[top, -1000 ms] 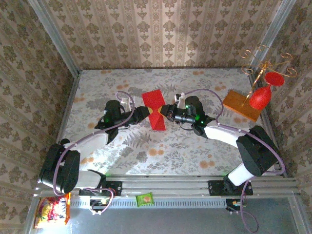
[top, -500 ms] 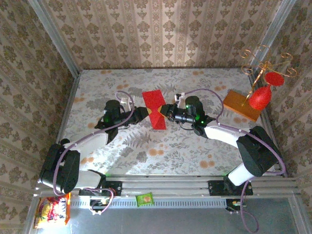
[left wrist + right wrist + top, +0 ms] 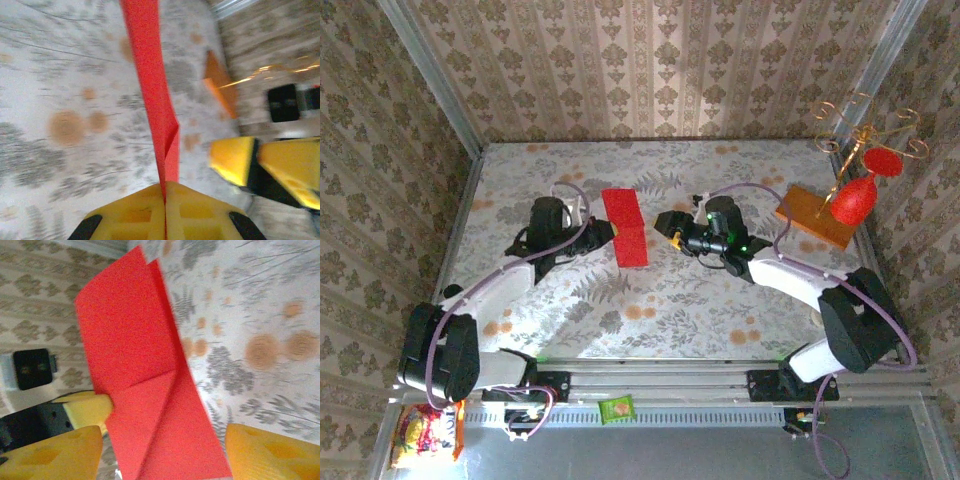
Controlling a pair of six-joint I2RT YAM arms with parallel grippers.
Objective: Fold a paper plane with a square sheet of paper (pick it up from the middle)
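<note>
Top external view: a floral-patterned counter (image 3: 650, 330) is seen, closed in by patterned walls on 3 sides. 2 arms are stretched over it from the near edge, the left arm (image 3: 490, 290) and the right arm (image 3: 800, 280), with their ends brought toward each other near the counter's middle. An orange-brown wooden board (image 3: 810, 215) is laid at the right side of the counter. The square sheet of paper (image 3: 625, 228), folded into a bright red oblong, is found just left of the counter's middle, slanted, between the 2 claws. Whether it is touching the counter cannot be told. A red goblet-shaped ornament (image 3: 853, 200) is seen at the board's right end, below a gold wire stand (image 3: 865, 130).

The left claw (image 3: 603, 232) is clenched on the paper's left edge. In the left wrist view the paper is seen edge-on, pinched where the 2 yellow fingers (image 3: 130, 215) are pressed together. The right claw (image 3: 665, 225) is set just right of the paper, apart from it, and is released. In the right wrist view its fingers (image 3: 50, 455) are spread wide at the lower corners, and the paper is shown face-on with a diagonal crease and layered edges.

A snack packet (image 3: 425, 435) and a small green packet (image 3: 617, 408) are seen in front of the arms' bases.
</note>
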